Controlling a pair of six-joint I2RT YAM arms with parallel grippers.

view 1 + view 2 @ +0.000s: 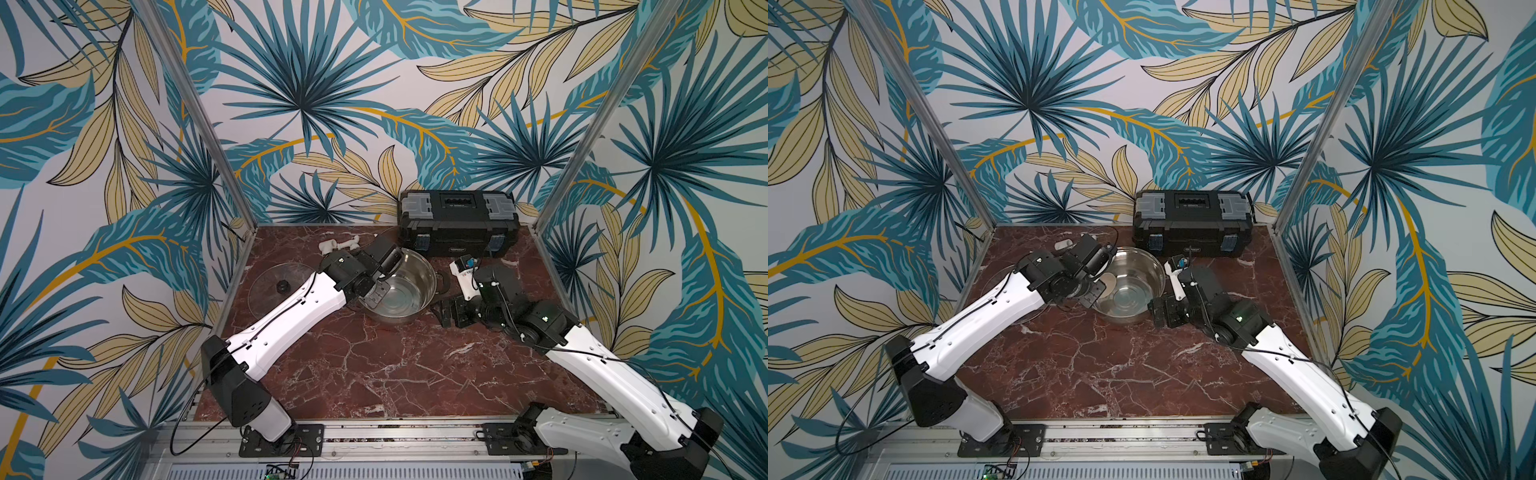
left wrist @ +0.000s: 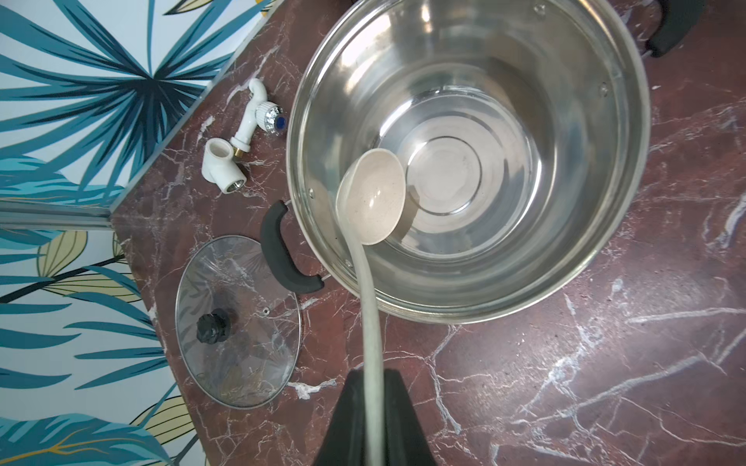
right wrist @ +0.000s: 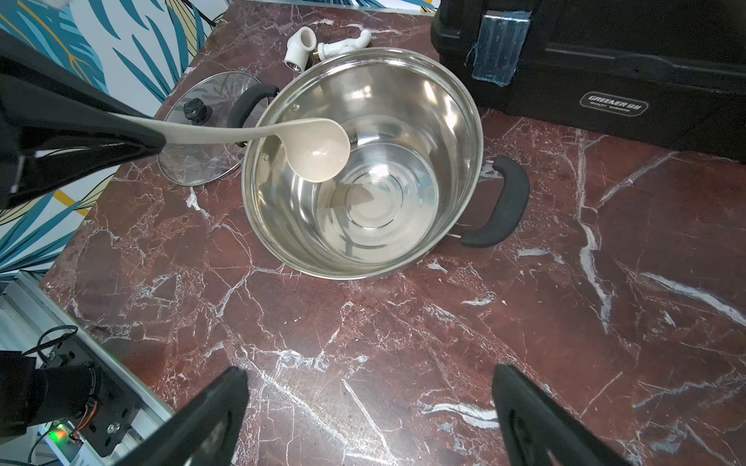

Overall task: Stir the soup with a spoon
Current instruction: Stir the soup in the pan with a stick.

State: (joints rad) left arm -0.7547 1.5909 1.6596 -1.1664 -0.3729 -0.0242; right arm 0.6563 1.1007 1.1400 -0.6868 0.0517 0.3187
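Near edge, 6 o'clock: both arms mount on the rail, and between them we see bare red-marble bench (image 1: pixel 395 374).

Farther in, the right claw (image 3: pixel 369 373) hangs high at the pot's 4 o'clock. Its jaws are wide apart with nothing between them. It is near the pot's black side handle (image 3: pixel 504 201) but not touching it.

Just past bench centre, the steel pot (image 1: pixel 411 270) stands upright with its lid off. The left claw (image 2: pixel 373 387) comes in from about 8 o'clock, clamped tight on the end of the spoon's handle.

The spoon (image 2: pixel 371 197) is a cream ladle. Its handle crosses the rim at the pot's 9 o'clock, and its bowl hangs inside the pot on that side. We cannot tell whether the bowl touches wall or bottom.

The glass lid (image 1: pixel 266 278) lies flat, knob up, at the pot's 9 o'clock, just beside it. The left arm partly hides it in both top views.

At the pot's 11 o'clock, a white pipe elbow (image 2: pixel 222 165) and a white tap (image 2: pixel 258 117) lie close together.

Farthest, at 1 o'clock against the back wall, sits a black toolbox (image 1: pixel 457 224), shut.
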